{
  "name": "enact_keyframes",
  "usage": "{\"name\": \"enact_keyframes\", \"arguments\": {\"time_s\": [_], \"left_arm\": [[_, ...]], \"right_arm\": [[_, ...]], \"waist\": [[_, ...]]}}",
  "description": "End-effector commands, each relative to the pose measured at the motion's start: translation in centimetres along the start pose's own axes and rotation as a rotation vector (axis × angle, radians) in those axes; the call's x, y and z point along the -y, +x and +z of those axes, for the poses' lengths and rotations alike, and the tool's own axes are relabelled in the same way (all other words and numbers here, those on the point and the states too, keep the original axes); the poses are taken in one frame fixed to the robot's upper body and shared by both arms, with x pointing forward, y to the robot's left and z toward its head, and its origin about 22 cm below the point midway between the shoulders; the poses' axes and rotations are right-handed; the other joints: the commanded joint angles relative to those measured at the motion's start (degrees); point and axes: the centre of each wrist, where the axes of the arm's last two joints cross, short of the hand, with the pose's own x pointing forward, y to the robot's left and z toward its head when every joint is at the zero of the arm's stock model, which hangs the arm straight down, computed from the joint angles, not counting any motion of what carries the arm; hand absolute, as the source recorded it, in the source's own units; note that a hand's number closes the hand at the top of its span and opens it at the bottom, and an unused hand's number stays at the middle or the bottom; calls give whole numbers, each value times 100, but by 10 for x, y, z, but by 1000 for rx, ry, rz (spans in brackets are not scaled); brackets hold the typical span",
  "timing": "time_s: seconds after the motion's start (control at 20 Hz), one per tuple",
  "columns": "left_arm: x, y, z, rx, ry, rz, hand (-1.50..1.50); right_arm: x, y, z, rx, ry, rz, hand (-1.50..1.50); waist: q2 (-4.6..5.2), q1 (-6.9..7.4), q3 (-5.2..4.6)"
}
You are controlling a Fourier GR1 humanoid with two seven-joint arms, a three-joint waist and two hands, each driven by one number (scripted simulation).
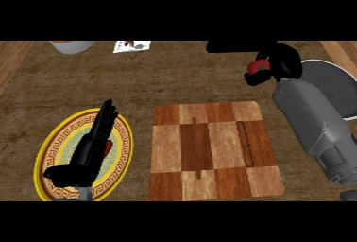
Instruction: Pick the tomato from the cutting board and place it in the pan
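Head view shows the right robot hand (268, 66) curled around a small red tomato (259, 65), near the dark pan (333, 85). Left robot hand (94, 142) rests with straight fingers over a plate (59, 137).

I'm working over a kitchen counter, going by what lies on its mottled brown stone-like top (83, 80): a checkered wooden cutting board (216, 151), a round plate with a yellow patterned rim (52, 146), and what looks like a dark grey round pan (335, 80) at the right edge.
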Motion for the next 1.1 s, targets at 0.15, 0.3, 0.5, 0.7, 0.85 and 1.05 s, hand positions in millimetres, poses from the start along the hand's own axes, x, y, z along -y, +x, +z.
{"name": "enact_keyframes", "arguments": {"time_s": [0.15, 0.3, 0.5, 0.7, 0.85, 1.05], "left_arm": [[-8, 1, -7, -10, 15, 1, 0], [-2, 12, -2, 10, 2, -14, 0], [1, -18, 7, 8, -37, 6, 0], [11, 9, -16, 31, -28, 1, 0], [0, 11, -17, 15, -24, -6, 0], [0, 6, -13, 32, -52, -7, 0]], "right_arm": [[11, 54, 9, -179, -274, -158, 150], [26, 20, 8, -274, -358, -195, 150], [51, -18, 7, -336, -425, -263, 150], [44, -60, 11, -422, -485, -228, 150], [56, -102, 19, -398, -539, -191, 150], [62, -139, 12, -448, -630, -58, 150]], "waist": [[25, -11, 12], [54, 68, 22], [110, 143, 22], [141, 226, 26], [139, 225, 27], [176, 332, 30]]}}
